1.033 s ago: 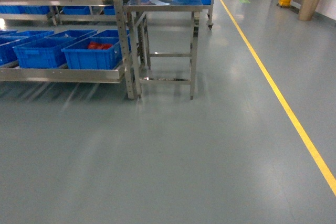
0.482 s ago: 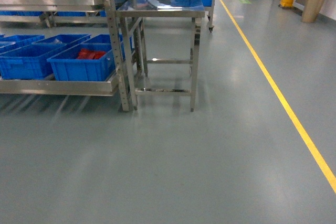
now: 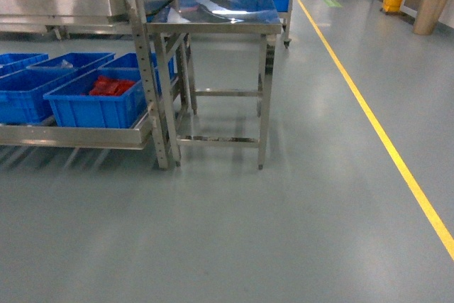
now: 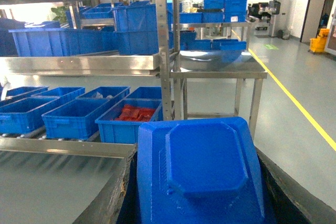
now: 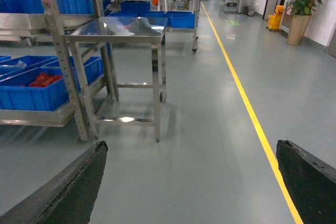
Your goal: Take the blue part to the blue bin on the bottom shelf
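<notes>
One key relation: blue bins [image 4: 73,116] on bottom shelf [image 4: 63,148] are lying fwd-left of your L gripper [image 4: 193,158], near.
L gripper: you're pinching the blue part [image 4: 207,166], broad face toward cam.
R gripper [image 5: 191,145]: hanging spread, empty, sitting farther from the bins.
Nearer arm: L, carrying.

Right claw [image 5: 191,182]: two dark, matte fingers [image 5: 68,192], wedge-shaped, edges rough. Left claw [image 4: 197,192]: dark finger edges only.

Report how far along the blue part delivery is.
Done: the left gripper holds the blue part. In hand: the approach, with the bottom shelf ahead on the left. Left: placing the part in a blue bin; the nearest holds red pieces.
</notes>
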